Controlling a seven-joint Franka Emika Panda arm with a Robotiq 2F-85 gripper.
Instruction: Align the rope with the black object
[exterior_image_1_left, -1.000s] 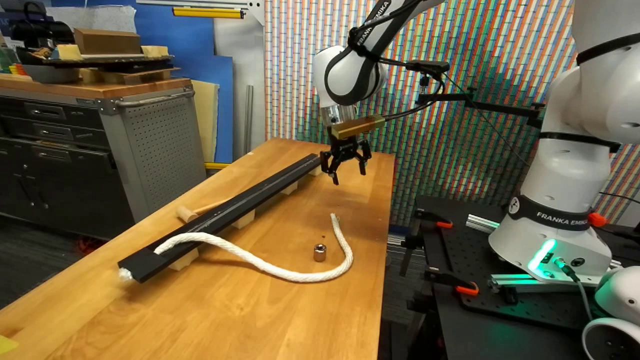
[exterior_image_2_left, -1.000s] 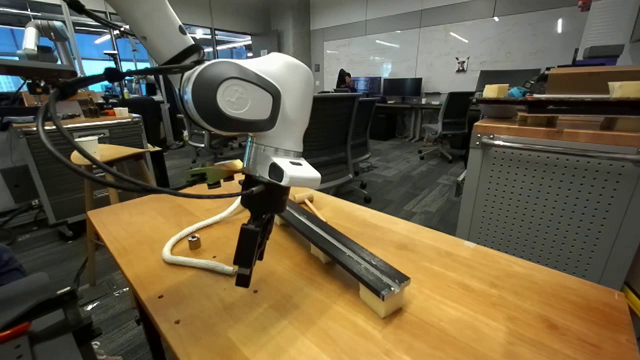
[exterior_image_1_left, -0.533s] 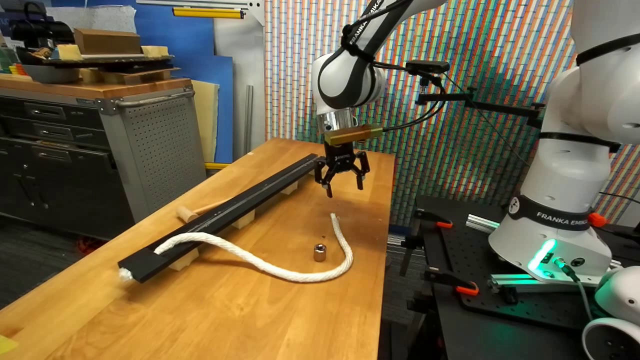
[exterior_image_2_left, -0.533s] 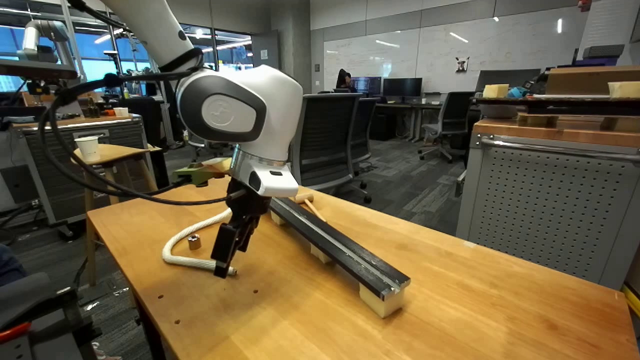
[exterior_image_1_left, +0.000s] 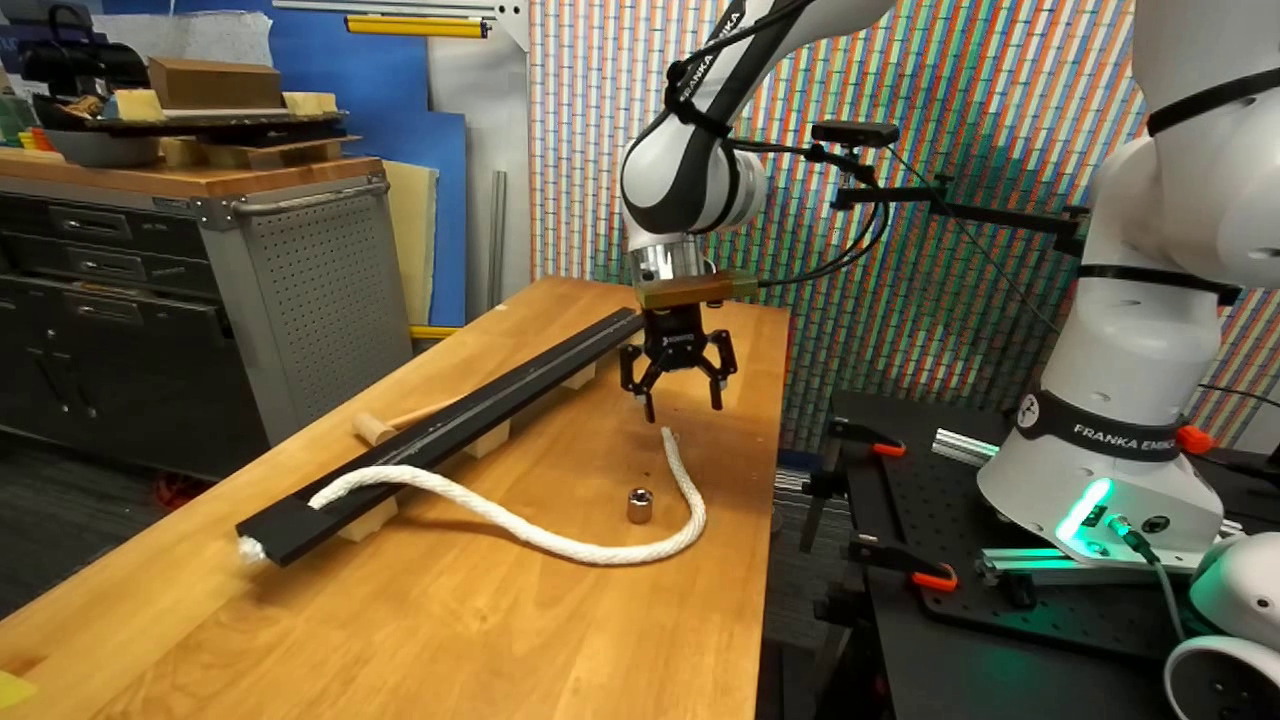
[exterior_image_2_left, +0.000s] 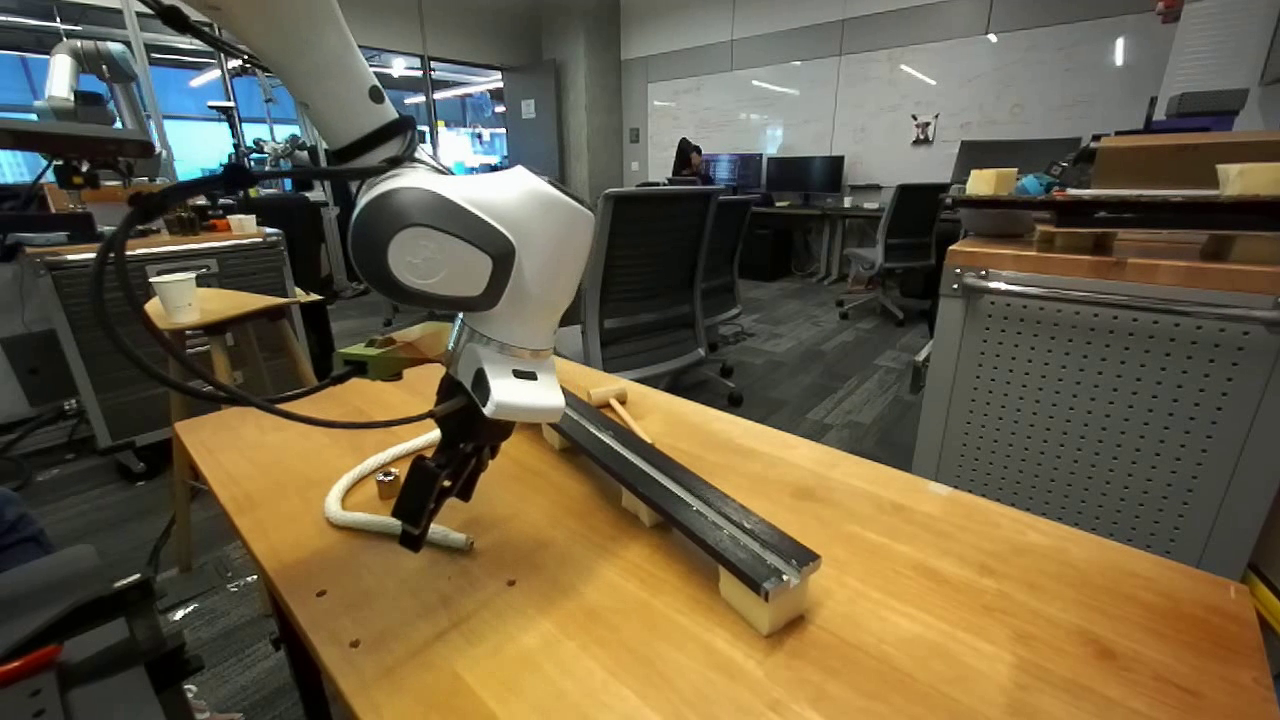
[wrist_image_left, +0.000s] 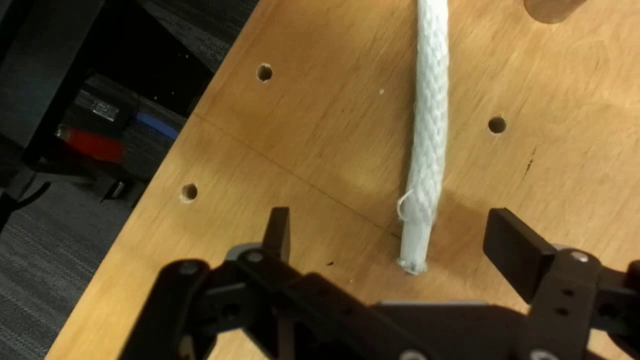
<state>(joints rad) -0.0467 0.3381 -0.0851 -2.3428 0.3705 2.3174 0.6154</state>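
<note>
The white rope (exterior_image_1_left: 600, 553) lies in a curve on the table in both exterior views (exterior_image_2_left: 345, 508). One end rests on the near end of the long black bar (exterior_image_1_left: 470, 412); a frayed white tip shows past that end, and the stretch between is hidden. The bar also shows in an exterior view (exterior_image_2_left: 690, 502). My gripper (exterior_image_1_left: 683, 408) is open and empty, tilted above the rope's free end. In the wrist view the rope (wrist_image_left: 431, 100) runs down to its free end between my two spread fingers (wrist_image_left: 392, 225), touching neither.
A small metal cylinder (exterior_image_1_left: 640, 506) stands inside the rope's curve. A wooden mallet (exterior_image_1_left: 375, 428) lies on the bar's far side. Pale blocks (exterior_image_2_left: 765, 605) prop up the bar. The table edge (wrist_image_left: 165, 160) is near in the wrist view.
My gripper has come down and tilted, moving over the rope's free end, leftward in an exterior view. It stays open. The rope and the bar have not moved.
</note>
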